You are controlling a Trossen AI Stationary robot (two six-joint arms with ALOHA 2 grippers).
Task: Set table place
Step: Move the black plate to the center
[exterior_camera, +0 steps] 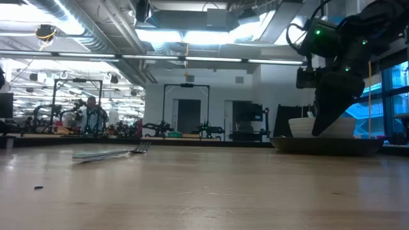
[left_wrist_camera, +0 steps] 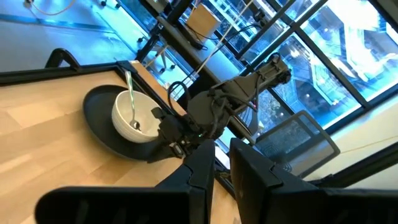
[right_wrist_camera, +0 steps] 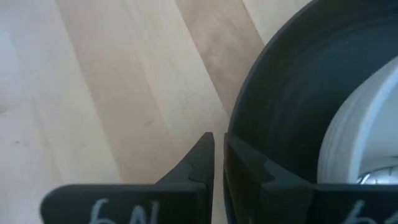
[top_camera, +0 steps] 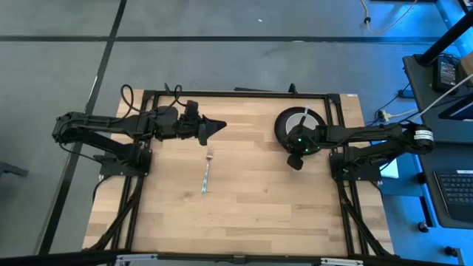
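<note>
The black plate (top_camera: 283, 122) sits on the table's far right part, with the white bowl (top_camera: 295, 118) on it and the spoon (left_wrist_camera: 129, 93) leaning in the bowl. The silver fork (top_camera: 207, 171) lies flat on the wood left of centre, tines toward the far edge. My right gripper (right_wrist_camera: 218, 146) is shut and points down at the plate's near rim, also seen in the low view (exterior_camera: 317, 131). My left gripper (top_camera: 222, 127) is shut and hovers level above the table's far left part, pointing right, just beyond the fork. My right gripper stands with shut fingers at the plate's near-left rim (right_wrist_camera: 239, 118), coming from above. One finger (right_wrist_camera: 245, 165) overlaps the rim in the wrist view. I cannot tell whether it touches the plate. The plate lies flat on the table.
Bare wood stretches across the table's middle and near half (top_camera: 259, 207). Black frame rails (top_camera: 236, 94) edge the tabletop. A desk with a keyboard (top_camera: 458, 185) stands off the right side.
</note>
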